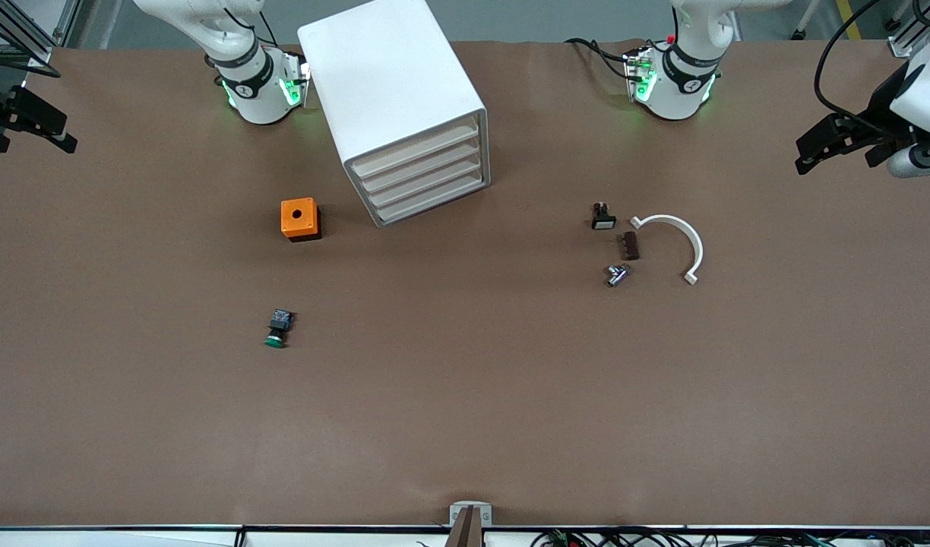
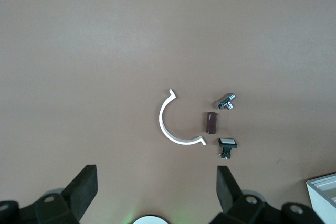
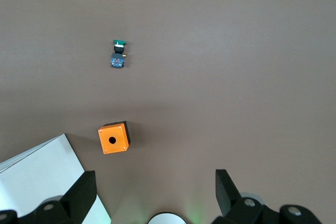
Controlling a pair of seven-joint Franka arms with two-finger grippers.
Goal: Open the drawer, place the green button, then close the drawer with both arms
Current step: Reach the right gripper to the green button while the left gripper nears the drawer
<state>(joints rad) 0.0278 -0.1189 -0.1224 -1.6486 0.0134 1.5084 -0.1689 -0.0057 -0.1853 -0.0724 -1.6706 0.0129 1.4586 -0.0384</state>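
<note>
The white cabinet (image 1: pixel 393 83) stands between the arms' bases, and its four cream-fronted drawers (image 1: pixel 423 176) are all shut. The green-capped button (image 1: pixel 277 329) lies on its side on the table, nearer to the front camera than the orange cube (image 1: pixel 299 219). It also shows in the right wrist view (image 3: pixel 118 54). My right gripper (image 1: pixel 51 129) hangs high at the right arm's end of the table, open and empty (image 3: pixel 155 184). My left gripper (image 1: pixel 822 144) hangs high at the left arm's end, open and empty (image 2: pixel 156 182).
Toward the left arm's end lie a small black part with a white face (image 1: pixel 603 218), a brown piece (image 1: pixel 631 245), a metal fitting (image 1: pixel 617 275) and a white arc (image 1: pixel 678 239). The cabinet's corner shows in both wrist views (image 2: pixel 323 195) (image 3: pixel 42 177).
</note>
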